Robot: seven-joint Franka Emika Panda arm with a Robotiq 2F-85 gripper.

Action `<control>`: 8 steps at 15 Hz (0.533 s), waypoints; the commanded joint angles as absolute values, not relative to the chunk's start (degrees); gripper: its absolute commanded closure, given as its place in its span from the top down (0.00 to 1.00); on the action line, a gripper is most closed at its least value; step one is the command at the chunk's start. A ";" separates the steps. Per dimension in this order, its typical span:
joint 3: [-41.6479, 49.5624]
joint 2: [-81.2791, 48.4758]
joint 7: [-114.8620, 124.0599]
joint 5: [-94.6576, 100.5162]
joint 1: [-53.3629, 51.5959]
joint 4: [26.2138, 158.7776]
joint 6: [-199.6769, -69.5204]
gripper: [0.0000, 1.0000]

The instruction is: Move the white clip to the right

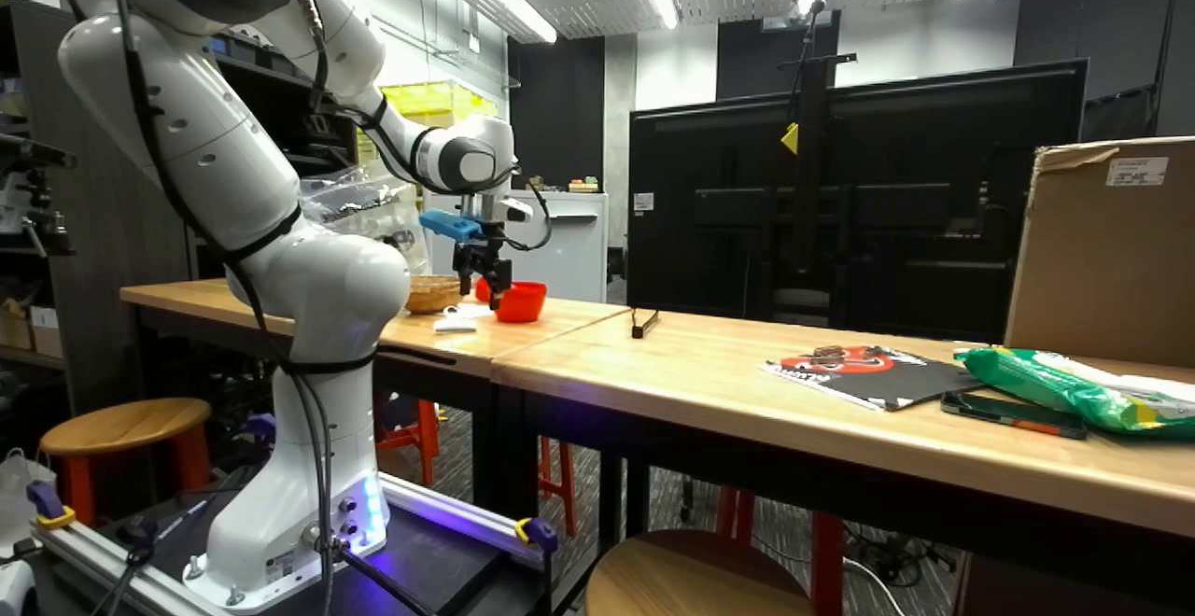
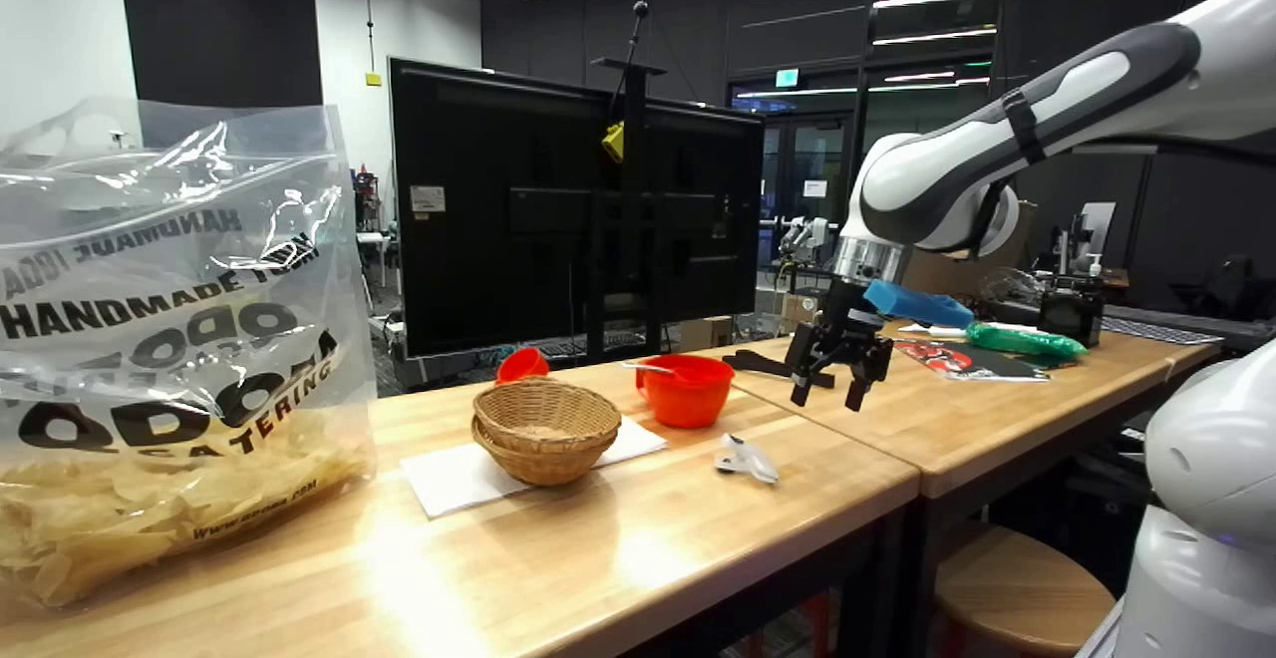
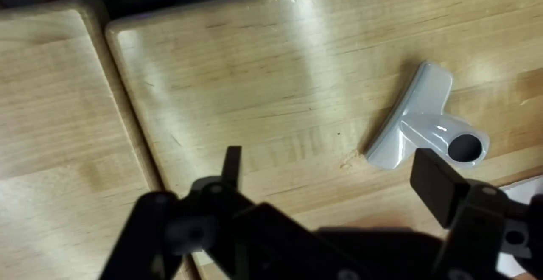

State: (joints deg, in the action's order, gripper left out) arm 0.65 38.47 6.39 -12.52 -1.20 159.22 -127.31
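Note:
The white clip lies on the wooden table. It shows in both exterior views and at the right of the wrist view, with a flared flat edge and a round dark opening. My gripper is open and empty, its fingers pointing down above the table. In the wrist view the clip lies beyond the right fingertip, which overlaps a small part of it. The clip is not between the fingers.
A red bowl with a utensil stands behind the clip, beside stacked wicker baskets on white paper. A large chip bag stands at the far end. A black object lies past the table seam.

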 commanded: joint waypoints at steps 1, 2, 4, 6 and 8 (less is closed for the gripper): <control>-0.94 38.40 6.44 -9.93 -0.57 157.68 -124.19 1.00; -1.73 38.66 7.07 -8.47 -0.20 157.23 -123.03 1.00; -3.56 39.47 8.63 -5.20 0.23 156.04 -119.98 1.00; -5.13 39.77 9.95 -2.63 0.12 154.97 -117.64 1.00; -5.83 39.93 8.63 -1.24 -1.06 154.64 -117.41 1.00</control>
State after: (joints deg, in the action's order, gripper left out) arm -4.00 38.82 8.56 -3.68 -0.83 155.64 -119.31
